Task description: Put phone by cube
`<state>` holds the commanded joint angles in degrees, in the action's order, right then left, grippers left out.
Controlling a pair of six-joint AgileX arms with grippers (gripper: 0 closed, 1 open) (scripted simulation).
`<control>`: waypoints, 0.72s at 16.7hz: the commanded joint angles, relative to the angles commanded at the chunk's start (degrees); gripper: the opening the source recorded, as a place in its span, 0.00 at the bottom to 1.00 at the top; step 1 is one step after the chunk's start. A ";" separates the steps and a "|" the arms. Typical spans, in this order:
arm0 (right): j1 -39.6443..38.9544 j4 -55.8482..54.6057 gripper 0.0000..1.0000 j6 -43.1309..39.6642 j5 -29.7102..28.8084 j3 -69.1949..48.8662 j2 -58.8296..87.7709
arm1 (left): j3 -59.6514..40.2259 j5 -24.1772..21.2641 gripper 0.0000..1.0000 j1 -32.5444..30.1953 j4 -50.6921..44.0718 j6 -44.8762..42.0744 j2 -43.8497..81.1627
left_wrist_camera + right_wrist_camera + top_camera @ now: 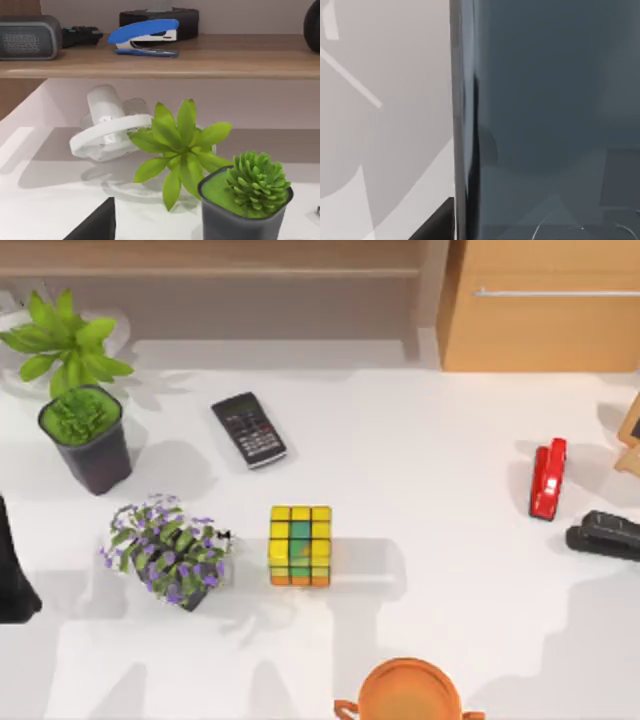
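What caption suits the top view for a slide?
Yellow puzzle cube at centre, black keypad device behind, two potted plants left.

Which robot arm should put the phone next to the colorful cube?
Probably the right. Its wrist camera looks straight onto the phone, very close. The left arm sits at the table's left edge, facing the potted plant, away from the cube.
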<state>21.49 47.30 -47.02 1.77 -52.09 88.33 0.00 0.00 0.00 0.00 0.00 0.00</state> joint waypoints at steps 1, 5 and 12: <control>-2.08 0.79 0.00 2.76 -0.02 -1.39 0.49 | 0.00 0.00 1.00 0.00 0.00 0.00 0.00; -11.61 4.33 0.00 15.86 -0.16 -7.43 3.92 | 0.00 0.00 1.00 0.00 0.00 0.00 0.00; -30.12 10.31 0.00 43.02 -0.89 -19.46 13.22 | 0.00 0.00 1.00 0.00 0.00 0.00 0.00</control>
<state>-8.64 57.61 -4.00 0.88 -71.55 101.55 0.00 0.00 0.00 0.00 0.00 0.00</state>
